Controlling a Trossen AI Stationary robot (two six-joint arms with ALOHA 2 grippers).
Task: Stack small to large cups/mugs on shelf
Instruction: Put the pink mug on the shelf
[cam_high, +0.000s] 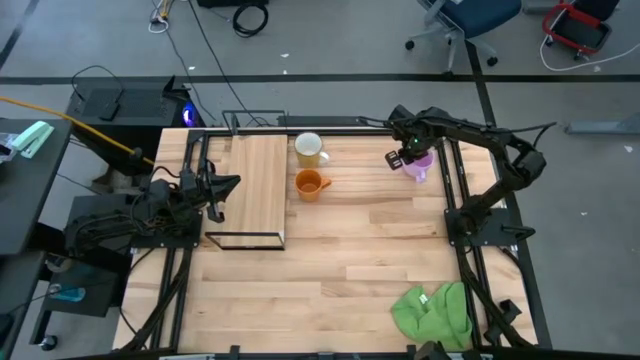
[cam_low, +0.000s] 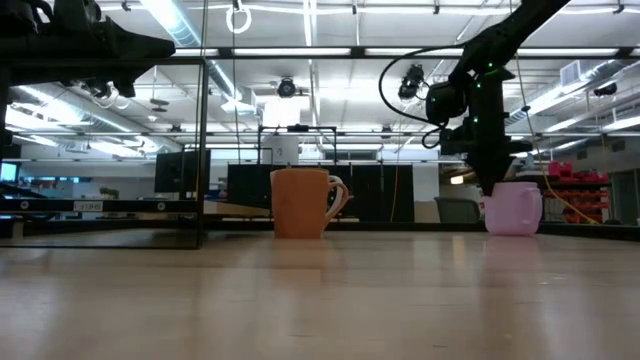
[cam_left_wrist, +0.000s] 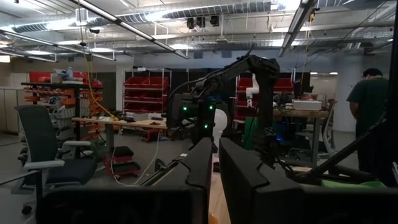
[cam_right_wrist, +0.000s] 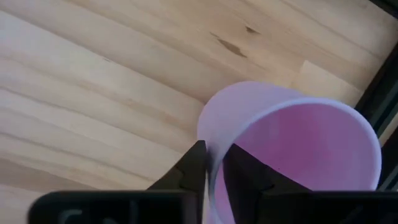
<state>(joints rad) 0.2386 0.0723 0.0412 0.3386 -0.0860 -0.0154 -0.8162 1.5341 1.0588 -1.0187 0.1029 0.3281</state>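
Observation:
The light purple mug stands on the table near the far right, and my right gripper is shut on it. The orange mug and the cream mug stand on their bases just right of the shelf, a light-wood plank on a black wire frame. My left gripper waits, shut, at the shelf's left side and touches nothing. My right gripper holds the purple mug by its rim wall, one finger inside the cup and the other outside. It comes from above, pointing down. The mug stands upright with its base on the table.
A crumpled green cloth lies at the table's near right corner. Black frame rails run along both sides of the table. Bare wood spreads across the middle and near part. A person stands in the room beyond.

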